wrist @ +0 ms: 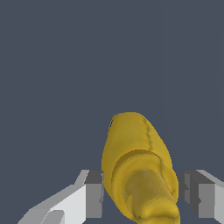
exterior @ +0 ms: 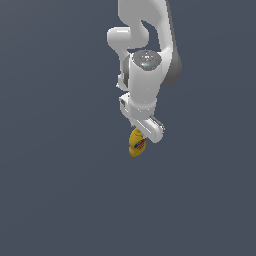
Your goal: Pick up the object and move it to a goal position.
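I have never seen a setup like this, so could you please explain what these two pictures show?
Both are simulator renders of one moment. The exterior view shows a white robot arm from a camera off the arm. At its end is a claw, and a small yellow bottle with a red-and-blue label hangs below it. The wrist view comes from a camera on the arm's wrist, looking past the claw: its two grey fingers stand on either side of the bottle, apparently gripping it. Behind everything is plain dark grey; no other objects are visible.

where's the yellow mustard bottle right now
The mustard bottle sits near the exterior view's center, just below the white gripper, between its fingers.
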{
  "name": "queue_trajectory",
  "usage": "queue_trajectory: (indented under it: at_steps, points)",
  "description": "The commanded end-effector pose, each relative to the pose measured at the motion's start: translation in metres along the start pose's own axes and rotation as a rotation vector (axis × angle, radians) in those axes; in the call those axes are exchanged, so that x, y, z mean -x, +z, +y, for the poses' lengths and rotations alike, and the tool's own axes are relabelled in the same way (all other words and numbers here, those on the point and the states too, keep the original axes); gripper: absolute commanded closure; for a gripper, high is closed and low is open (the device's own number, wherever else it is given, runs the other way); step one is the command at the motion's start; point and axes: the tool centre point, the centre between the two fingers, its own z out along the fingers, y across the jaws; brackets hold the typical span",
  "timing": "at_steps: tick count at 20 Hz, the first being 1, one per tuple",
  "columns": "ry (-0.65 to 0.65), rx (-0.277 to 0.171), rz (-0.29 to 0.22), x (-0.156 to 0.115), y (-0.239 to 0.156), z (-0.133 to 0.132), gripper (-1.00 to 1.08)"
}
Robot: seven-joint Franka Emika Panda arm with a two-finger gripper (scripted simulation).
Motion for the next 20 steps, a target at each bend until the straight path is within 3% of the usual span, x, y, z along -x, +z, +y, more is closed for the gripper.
queue_trajectory:
  at_steps: [1,13,20]
  points:
    - [0.001,-0.007,0.005,-0.024,-0.011,0.006,1.08]
    - [0.0,-0.007,0.005,-0.147,-0.049,0.045,1.08]
    - [0.0,-0.007,0.005,-0.205,-0.066,0.062,1.08]
